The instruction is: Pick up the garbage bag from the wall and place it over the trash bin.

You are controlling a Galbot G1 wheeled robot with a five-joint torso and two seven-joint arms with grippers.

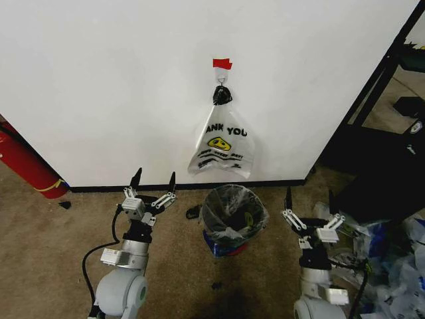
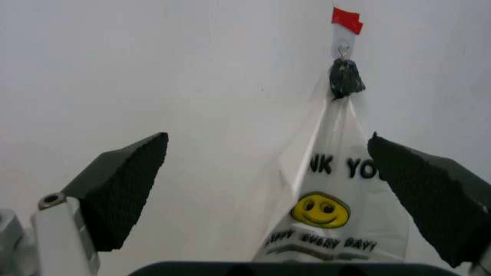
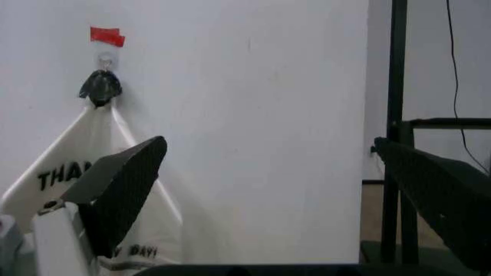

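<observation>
1. Already the garbage bag point(image 1: 229, 203) looks draped in the trash bin point(image 1: 226, 243), below the wall point(image 1: 99, 80); a white smiley bag point(image 1: 222, 143) hangs from the hook point(image 1: 222, 78).
2. Your left gripper point(image 1: 154, 181) and right gripper point(image 1: 309, 199) flank the bin, both released and empty.
3. Expect thin, limp, slippery film, nearly weightless and easily torn; pinch a gathered fold at its rim, never the loose middle.

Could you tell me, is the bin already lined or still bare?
Lined: a see-through bag with a yellow patch sits inside the bin, its edge folded over the rim.
</observation>
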